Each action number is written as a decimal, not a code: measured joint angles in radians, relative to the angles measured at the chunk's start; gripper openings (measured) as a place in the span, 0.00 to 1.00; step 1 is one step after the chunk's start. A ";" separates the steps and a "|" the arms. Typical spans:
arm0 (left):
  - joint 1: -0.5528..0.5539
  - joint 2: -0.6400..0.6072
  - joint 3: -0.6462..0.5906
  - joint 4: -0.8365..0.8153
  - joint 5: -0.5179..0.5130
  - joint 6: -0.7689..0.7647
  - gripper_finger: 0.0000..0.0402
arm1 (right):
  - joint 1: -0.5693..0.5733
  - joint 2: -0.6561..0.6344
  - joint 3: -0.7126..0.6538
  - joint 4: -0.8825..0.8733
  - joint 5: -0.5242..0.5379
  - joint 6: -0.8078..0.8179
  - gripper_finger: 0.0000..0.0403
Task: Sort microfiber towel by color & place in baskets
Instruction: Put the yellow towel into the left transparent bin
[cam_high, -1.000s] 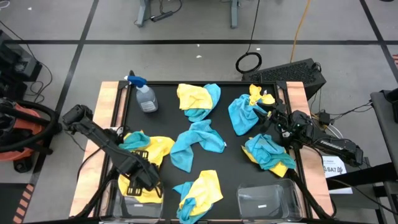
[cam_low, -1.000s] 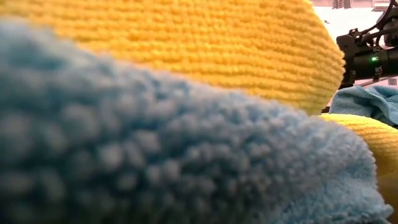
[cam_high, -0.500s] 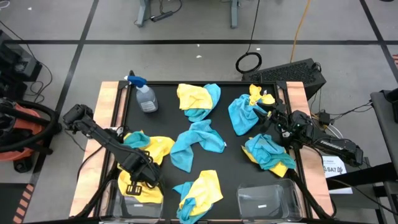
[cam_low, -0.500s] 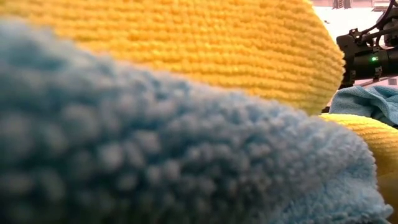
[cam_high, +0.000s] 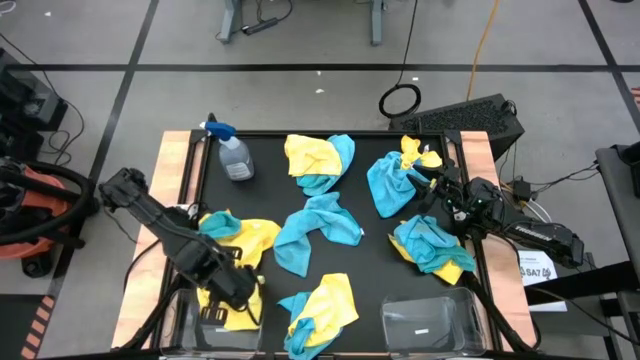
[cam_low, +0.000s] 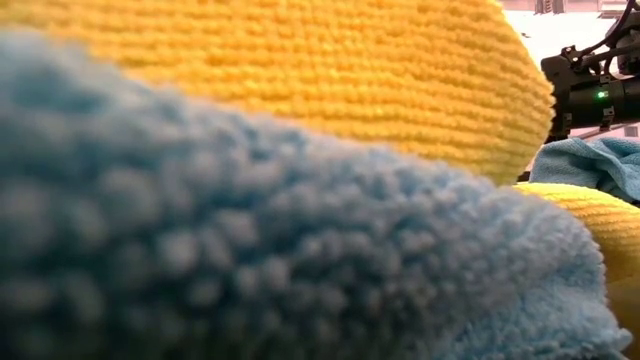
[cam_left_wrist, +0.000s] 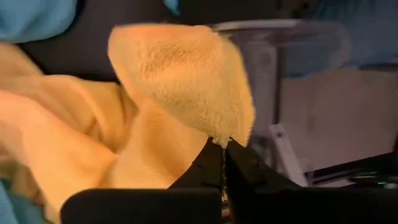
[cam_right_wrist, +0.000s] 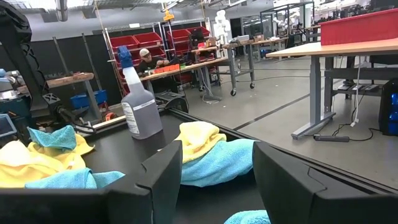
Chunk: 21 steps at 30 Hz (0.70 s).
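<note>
Yellow and turquoise microfiber towels lie in several heaps on the black table: (cam_high: 318, 160), (cam_high: 312, 230), (cam_high: 395, 180), (cam_high: 432, 245), (cam_high: 320, 310), (cam_high: 238, 232). Two clear baskets stand at the near edge, one left (cam_high: 190, 322) and one right (cam_high: 425, 325). My left gripper (cam_high: 228, 292) hangs over the left basket, shut on a yellow towel (cam_left_wrist: 124, 118). At the table's right edge my right gripper (cam_right_wrist: 217, 180) rests level and open, holding nothing. A yellow towel (cam_low: 300, 70) and a blue towel (cam_low: 250, 250) fill the low view from close up. My left gripper pinches a raised fold or corner of the yellow towel (cam_left_wrist: 224, 134) between its two fingertips (cam_left_wrist: 208, 163). The fingers come from above, pointing steeply down. The pinched part is drawn up into a peak, and the rest of the cloth (cam_left_wrist: 56, 130) hangs and spreads below.
A clear spray bottle with a blue trigger (cam_high: 232, 152) stands at the far left of the table. A raised black rim (cam_high: 172, 170) borders the table. Beyond the table are workbenches, shelves and a person (cam_right_wrist: 148, 61).
My left gripper has shut on the yellow towel over the left basket and risen, tipping a little. The pinched part of the towel has come up with it and the cloth has gathered under the gripper.
</note>
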 joint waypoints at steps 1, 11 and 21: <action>-0.012 0.000 0.013 0.001 0.000 -0.016 0.00 | 0.000 0.000 0.000 0.000 0.000 0.000 0.46; -0.147 -0.001 0.064 0.107 0.006 -0.215 0.00 | 0.000 0.000 0.000 0.000 0.000 0.000 0.46; -0.219 0.000 0.026 0.182 -0.011 -0.351 0.00 | 0.000 0.000 0.000 0.000 0.000 0.000 0.46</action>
